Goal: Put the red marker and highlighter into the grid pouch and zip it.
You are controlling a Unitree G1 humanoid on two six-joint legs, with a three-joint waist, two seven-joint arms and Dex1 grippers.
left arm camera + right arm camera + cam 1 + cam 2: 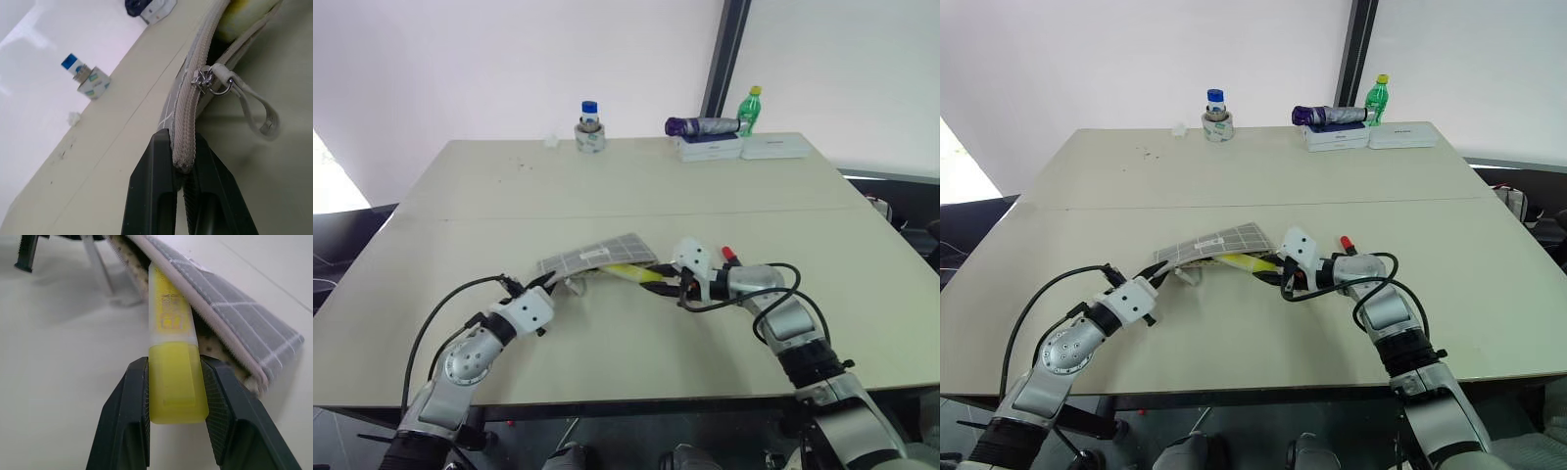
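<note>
illegible dark print on highlighter [168, 318] barrel — grid pouch [234, 318] beside

Highlighter [172, 357] partly in grid pouch [597, 257]; red marker [727, 253] right.

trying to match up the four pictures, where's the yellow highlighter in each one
Left eye view: highlighter near table centre, poking out of the grid pouch.
Right eye view: same spot, just left of the right claw.
Left wrist view: a yellow blur inside the pouch mouth.
Right wrist view: pinched between the claw's fingers, far end in the pouch.
Shared landmark: the pouch.
</note>
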